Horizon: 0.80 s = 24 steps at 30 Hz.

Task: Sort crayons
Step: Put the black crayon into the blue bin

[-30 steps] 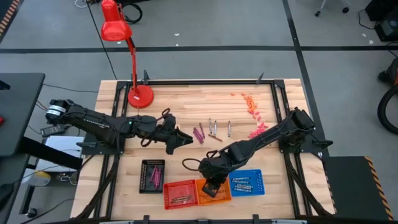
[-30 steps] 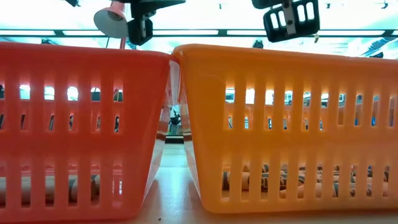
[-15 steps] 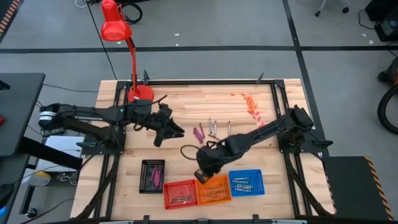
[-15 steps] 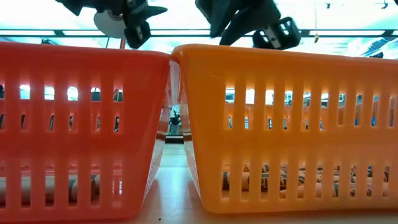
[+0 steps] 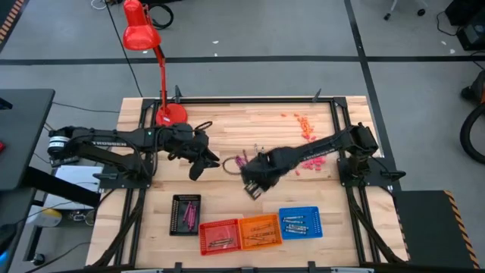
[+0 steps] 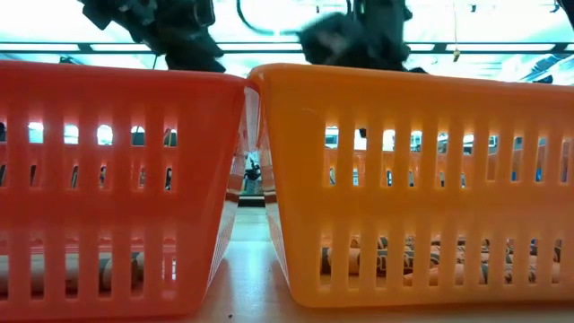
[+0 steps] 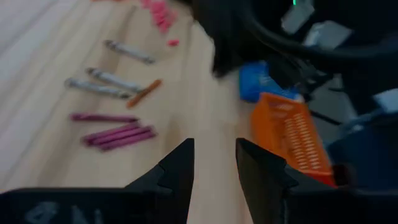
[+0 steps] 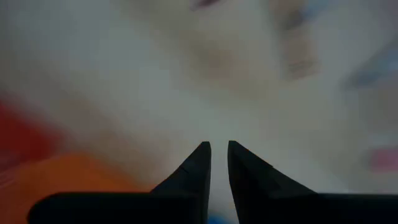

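Wooden table [image 5: 227, 125] with black rails, centre frame in the high view. Loose crayons [image 5: 244, 161] lie mid-table: magenta ones in a small cluster, pale grey ones and one brown-orange just to their right. Left gripper [image 5: 203, 161] hangs immediately left of the magenta cluster, fingers [image 7: 180, 168] a narrow gap apart, nothing between them. Right gripper [image 5: 254, 186] is below and right of the cluster, blurred; fingers nearly closed, only a slit showing in its wrist view, nothing held. Bottom centre row: black tray [image 5: 186, 213], red basket [image 5: 220, 235], orange basket [image 5: 260, 230], blue tray [image 5: 301, 222], each holding sorted crayons. Red lamp [image 5: 144, 38] upper left.
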Each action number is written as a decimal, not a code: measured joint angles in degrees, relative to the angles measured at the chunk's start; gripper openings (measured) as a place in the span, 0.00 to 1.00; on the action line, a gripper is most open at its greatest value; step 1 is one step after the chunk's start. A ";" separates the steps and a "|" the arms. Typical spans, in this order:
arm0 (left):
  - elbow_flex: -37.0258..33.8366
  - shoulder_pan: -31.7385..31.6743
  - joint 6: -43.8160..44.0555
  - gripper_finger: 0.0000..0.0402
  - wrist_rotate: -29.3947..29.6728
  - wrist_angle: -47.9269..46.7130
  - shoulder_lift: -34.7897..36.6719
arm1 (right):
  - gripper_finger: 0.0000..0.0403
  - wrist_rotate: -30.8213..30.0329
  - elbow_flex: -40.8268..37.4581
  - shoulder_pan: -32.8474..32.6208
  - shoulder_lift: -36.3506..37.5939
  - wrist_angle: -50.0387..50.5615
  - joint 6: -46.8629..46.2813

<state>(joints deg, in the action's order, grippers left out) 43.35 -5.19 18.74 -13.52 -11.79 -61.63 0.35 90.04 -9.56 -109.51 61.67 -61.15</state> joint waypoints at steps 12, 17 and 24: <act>0.03 0.00 13.00 0.32 13.71 1.13 -6.15 | 0.15 -6.53 -6.14 16.72 0.00 -0.99 23.17; 0.00 0.22 23.36 0.32 13.86 1.44 -8.73 | 0.15 -1.95 -10.12 21.68 0.01 -5.73 23.63; 0.02 1.57 32.99 0.32 13.82 4.89 -11.39 | 0.21 -0.30 -13.12 23.50 0.02 -12.96 24.82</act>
<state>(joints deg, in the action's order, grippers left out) 43.38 -3.62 51.73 0.30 -6.89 -73.01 0.05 76.92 13.94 -109.49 48.71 -36.33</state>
